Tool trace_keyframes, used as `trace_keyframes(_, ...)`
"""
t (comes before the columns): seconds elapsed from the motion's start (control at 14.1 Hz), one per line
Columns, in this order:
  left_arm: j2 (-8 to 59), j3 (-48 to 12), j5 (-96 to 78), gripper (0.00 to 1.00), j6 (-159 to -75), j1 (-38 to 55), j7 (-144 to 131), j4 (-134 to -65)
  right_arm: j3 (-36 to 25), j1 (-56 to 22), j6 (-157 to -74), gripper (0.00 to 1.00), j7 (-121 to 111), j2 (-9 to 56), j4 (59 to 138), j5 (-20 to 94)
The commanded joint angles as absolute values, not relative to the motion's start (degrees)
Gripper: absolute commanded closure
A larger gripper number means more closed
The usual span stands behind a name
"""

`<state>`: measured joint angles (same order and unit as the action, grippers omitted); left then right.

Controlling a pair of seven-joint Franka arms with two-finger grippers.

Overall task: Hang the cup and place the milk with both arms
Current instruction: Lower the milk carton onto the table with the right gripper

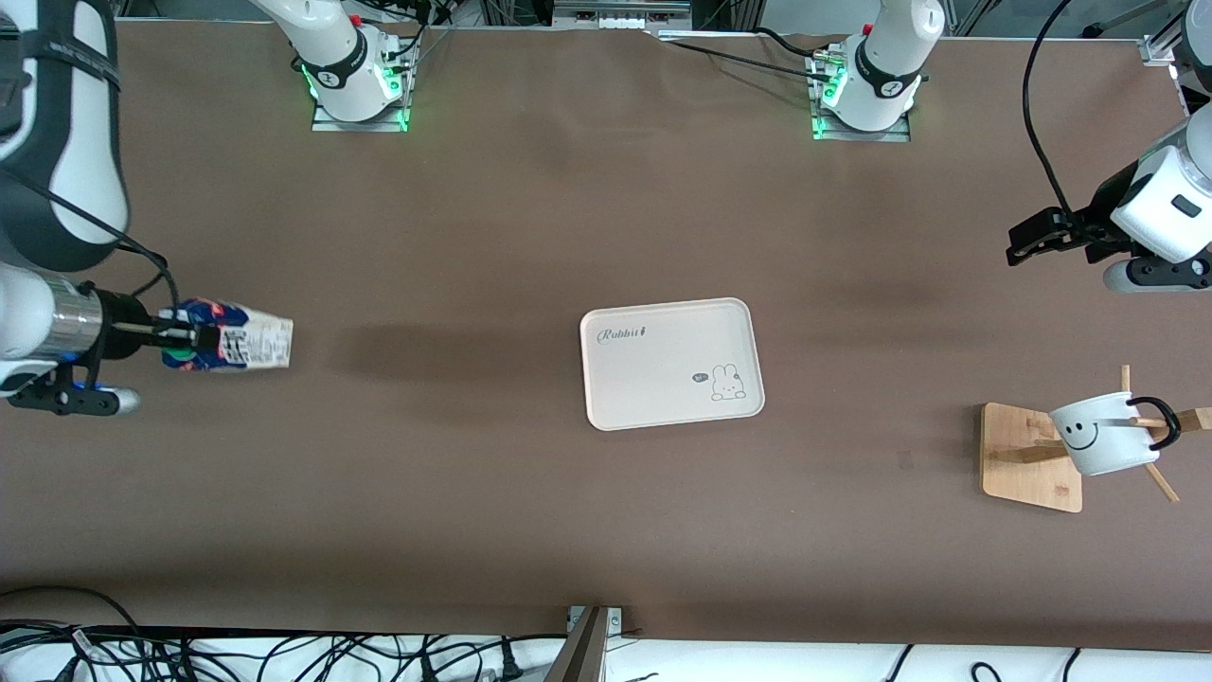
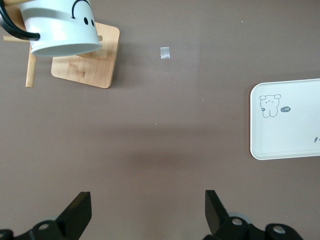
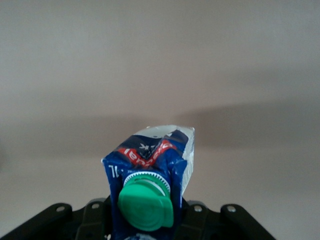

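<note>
The white smiley cup hangs by its black loop handle on a peg of the wooden rack at the left arm's end of the table. It also shows in the left wrist view. My left gripper is open and empty, up in the air over bare table beside the rack; its fingers stand wide apart. My right gripper is shut on the milk at its top end and holds it upright above the table at the right arm's end. The green cap faces the right wrist camera.
A white rabbit tray lies at the table's middle, with nothing on it; it shows in the left wrist view too. A small scrap of tape lies on the table near the rack. Cables run along the table's front edge.
</note>
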<state>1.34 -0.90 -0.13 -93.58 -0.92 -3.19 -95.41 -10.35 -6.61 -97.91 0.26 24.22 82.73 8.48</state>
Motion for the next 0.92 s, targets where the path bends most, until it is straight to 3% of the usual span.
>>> trace_keyframes(0.0,1.5,-0.5,-0.5,0.00,-93.3,-1.0,-3.5,-93.4,-9.8,-7.3,-111.0,0.66,-1.5,15.7,100.1,8.4)
trace_keyframes(0.85,2.6,-1.1,-0.4,0.00,-93.3,-0.4,-3.6,-93.0,-8.4,-7.3,-125.5,0.66,-1.6,9.1,117.6,8.6)
